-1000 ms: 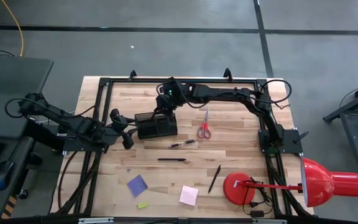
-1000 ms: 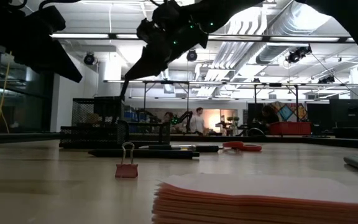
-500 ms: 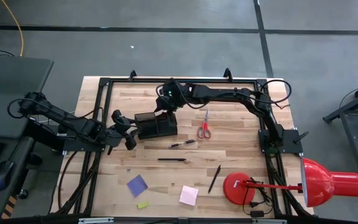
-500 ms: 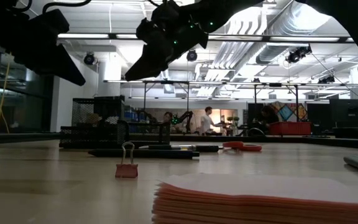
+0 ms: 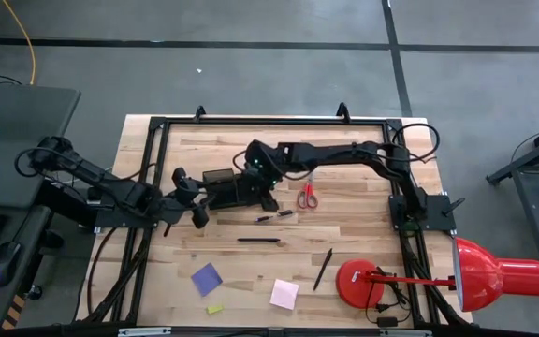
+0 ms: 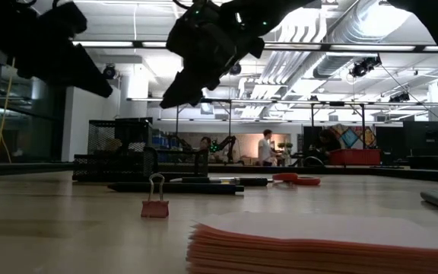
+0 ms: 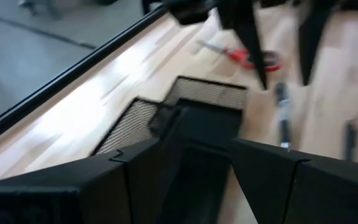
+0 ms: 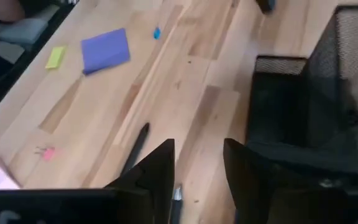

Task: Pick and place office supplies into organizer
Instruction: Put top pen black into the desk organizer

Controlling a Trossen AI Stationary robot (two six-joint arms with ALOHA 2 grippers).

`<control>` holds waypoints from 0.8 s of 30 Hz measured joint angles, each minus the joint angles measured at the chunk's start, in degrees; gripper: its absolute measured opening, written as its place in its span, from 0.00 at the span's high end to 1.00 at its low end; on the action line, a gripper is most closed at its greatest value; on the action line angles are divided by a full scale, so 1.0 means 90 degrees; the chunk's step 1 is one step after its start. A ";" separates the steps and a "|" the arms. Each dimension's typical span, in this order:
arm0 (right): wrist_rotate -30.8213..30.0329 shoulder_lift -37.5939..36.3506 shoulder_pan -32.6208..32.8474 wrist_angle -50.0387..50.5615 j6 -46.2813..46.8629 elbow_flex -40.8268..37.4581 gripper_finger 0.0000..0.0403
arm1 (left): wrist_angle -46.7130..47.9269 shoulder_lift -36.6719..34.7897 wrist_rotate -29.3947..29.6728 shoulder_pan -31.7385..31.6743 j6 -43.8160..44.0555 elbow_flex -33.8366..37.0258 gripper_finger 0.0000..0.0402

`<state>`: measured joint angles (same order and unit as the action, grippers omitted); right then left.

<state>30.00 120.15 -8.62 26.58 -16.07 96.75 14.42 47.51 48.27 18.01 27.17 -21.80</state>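
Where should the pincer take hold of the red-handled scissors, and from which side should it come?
The red-handled scissors lie flat and closed on the table, blades toward the far edge, handles nearer. Probably best to come straight down from above and close the pincer across the narrow blades just beyond the handles, where the shape is slim and straight.

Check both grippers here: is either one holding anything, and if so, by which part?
Nothing is held. The right gripper hangs open over bare wood beside the organizer. The left gripper is open too, at the organizer's edge, its fingers gripping nothing.
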 joint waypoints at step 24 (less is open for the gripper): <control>-0.3906 -0.4326 0.2213 -0.7997 0.1070 -0.7178 0.69 | -0.2207 0.0572 -0.0812 0.0996 -0.1639 0.0000 0.54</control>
<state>-5.15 81.22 11.29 -45.39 -6.45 32.14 -5.44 52.66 40.96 26.98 12.42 -21.80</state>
